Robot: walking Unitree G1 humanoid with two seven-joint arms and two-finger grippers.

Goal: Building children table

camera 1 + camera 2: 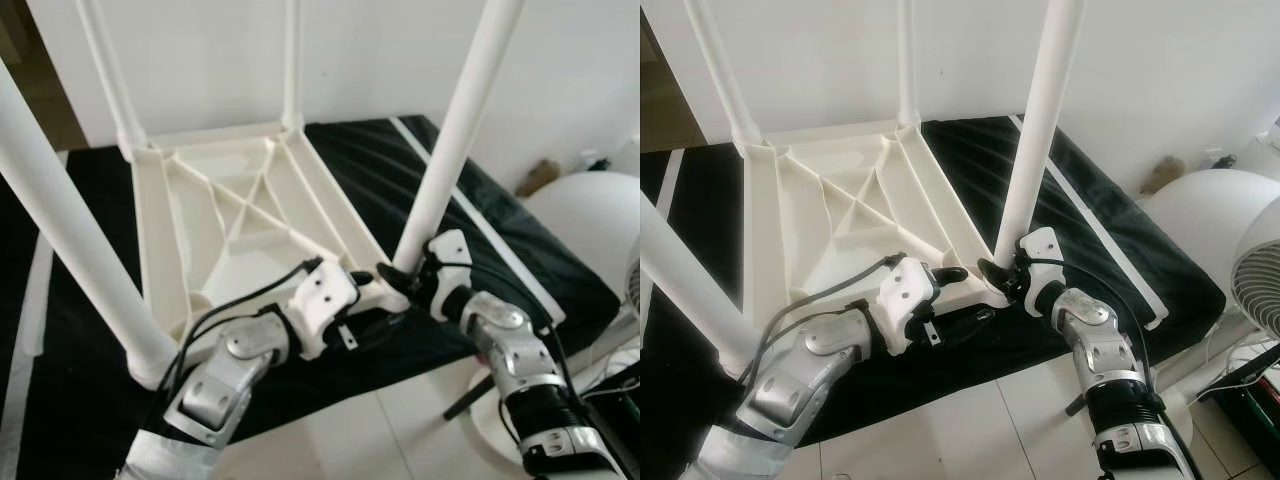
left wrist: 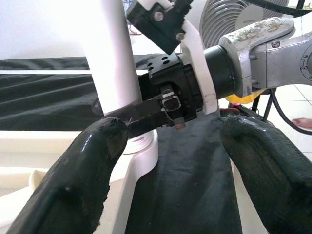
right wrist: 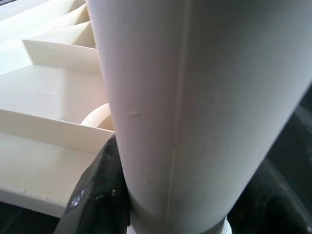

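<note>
Two grippers: right gripper (image 1: 1002, 272) clamps smooth white tubular leg (image 1: 1038, 125); left gripper (image 1: 958, 290) spread wide.

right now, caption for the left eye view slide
Right claw grips a white leg at the upturned table top; left claw open beside it.

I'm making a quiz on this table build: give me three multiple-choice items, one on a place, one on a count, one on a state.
1. Where is the right tool?
A. At the base of the near right leg
B. On the fan
C. On the far left leg

2. How many legs stand on the tabletop?
A. Two
B. Three
C. Four

3. How is the left tool?
A. Open
B. Shut on the leg
C. Shut on a cable

Key: 1 A, its fingers flank the leg's foot; 2 C, one at each corner; 3 A, a wide gap shows between its fingers.
</note>
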